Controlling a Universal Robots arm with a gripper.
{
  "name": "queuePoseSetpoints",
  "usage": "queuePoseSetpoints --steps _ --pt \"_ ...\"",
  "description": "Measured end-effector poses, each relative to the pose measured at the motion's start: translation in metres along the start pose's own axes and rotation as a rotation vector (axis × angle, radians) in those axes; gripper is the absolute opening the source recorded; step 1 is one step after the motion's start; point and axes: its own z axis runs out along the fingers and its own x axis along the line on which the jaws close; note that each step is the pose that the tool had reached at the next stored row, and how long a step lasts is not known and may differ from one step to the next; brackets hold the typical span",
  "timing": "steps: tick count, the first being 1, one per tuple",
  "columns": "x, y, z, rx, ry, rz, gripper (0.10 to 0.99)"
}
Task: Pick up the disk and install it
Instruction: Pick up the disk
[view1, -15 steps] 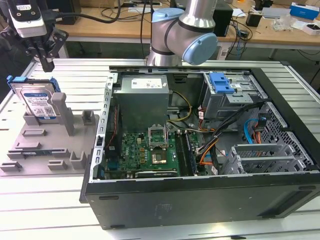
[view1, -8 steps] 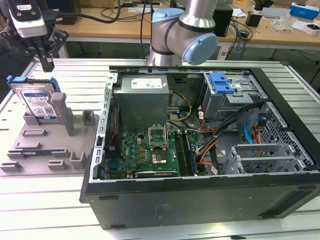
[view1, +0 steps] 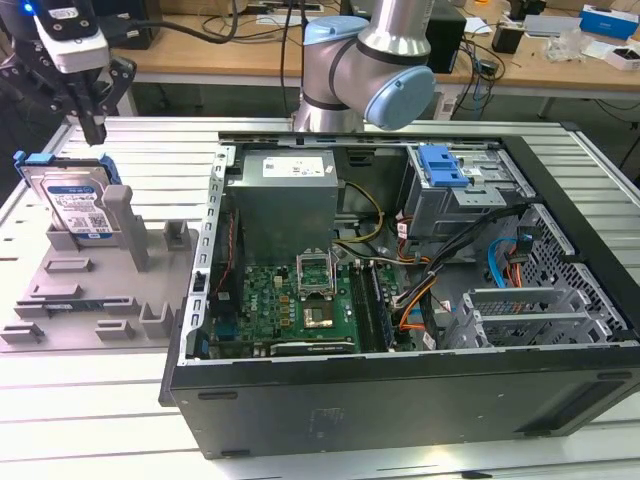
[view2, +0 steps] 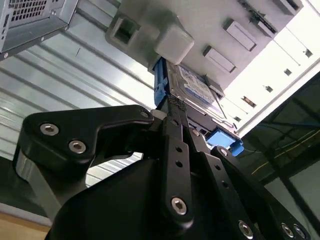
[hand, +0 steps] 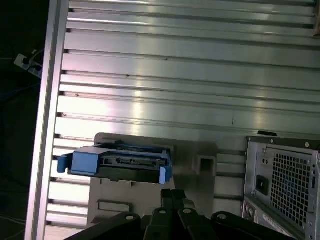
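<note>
1. You see the disk (view1: 78, 205) standing upright in the grey holder (view1: 60, 290), at the exterior view's left, not yet lifted.
2. Your gripper (view1: 96, 130) hangs just above it, jaws pressed together, holding nothing.
3. I judge that picking and installing into the open computer case (view1: 400, 395) are both left.

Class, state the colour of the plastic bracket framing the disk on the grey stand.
Bright blue; the bracket on the disk shows best in the first wrist view.

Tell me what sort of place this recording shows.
Probably a robotics lab or workshop: an open computer case sits on a slatted metal table, with cluttered workbenches behind.
</note>
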Motion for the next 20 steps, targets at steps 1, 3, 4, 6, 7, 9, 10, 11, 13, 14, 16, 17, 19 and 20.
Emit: queuePoseSetpoints --steps 1,3,4,6,7,9,10,11,13,14,16,17,19,20 --pt "0.0000 0.0000 0.0002 0.001 0.0013 -0.032 0.106" --pt "0.0000 0.0000 0.0008 0.005 0.0046 -0.111 0.106" --pt "0.0000 0.0000 0.0012 0.006 0.0060 -0.147 0.106" --pt "-0.0001 -0.0001 0.0020 0.009 0.0092 -0.224 0.106" --pt "-0.0001 -0.0001 0.0023 0.011 0.0107 -0.260 0.106" --pt "-0.0001 -0.0001 0.0030 0.015 0.0142 -0.350 0.106" --pt "-0.0001 -0.0001 0.0032 0.016 0.0152 -0.376 0.106" --pt "-0.0001 -0.0001 0.0034 0.017 0.0160 -0.397 0.106" --pt "-0.0002 -0.0002 0.0039 0.019 0.0180 -0.451 0.106" --pt "-0.0002 -0.0002 0.0041 0.020 0.0188 -0.471 0.106" --pt "-0.0002 -0.0002 0.0047 0.023 0.0214 -0.534 0.106" --pt "-0.0002 -0.0002 0.0053 0.025 0.0235 -0.584 0.169" --pt "-0.0003 -0.0003 0.0066 0.030 0.0276 -0.678 0.357" --pt "-0.0003 -0.0003 0.0070 0.031 0.0286 -0.703 0.416"
